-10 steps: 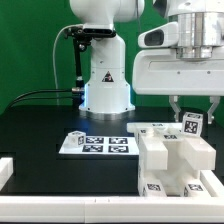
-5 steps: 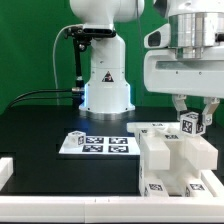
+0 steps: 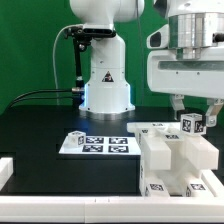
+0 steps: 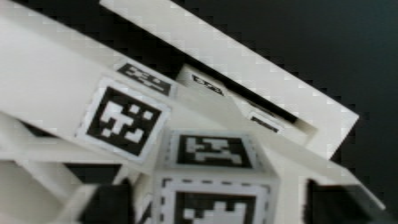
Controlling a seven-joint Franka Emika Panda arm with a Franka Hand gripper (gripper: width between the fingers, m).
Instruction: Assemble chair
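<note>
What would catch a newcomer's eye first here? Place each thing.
The blocky white chair, dotted with black-and-white tags, fills the exterior view's lower right. The gripper hangs open just above its topmost tagged piece. To the exterior view's left of the chair, the marker board lies flat on the black table.

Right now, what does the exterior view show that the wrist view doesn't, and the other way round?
Only the exterior view: the arm's base, the marker board, the black table, and the gripper with a finger on either side of a small tagged block. Only the wrist view: a close look at the tags and their patterns. Both: the white chair parts.
</note>
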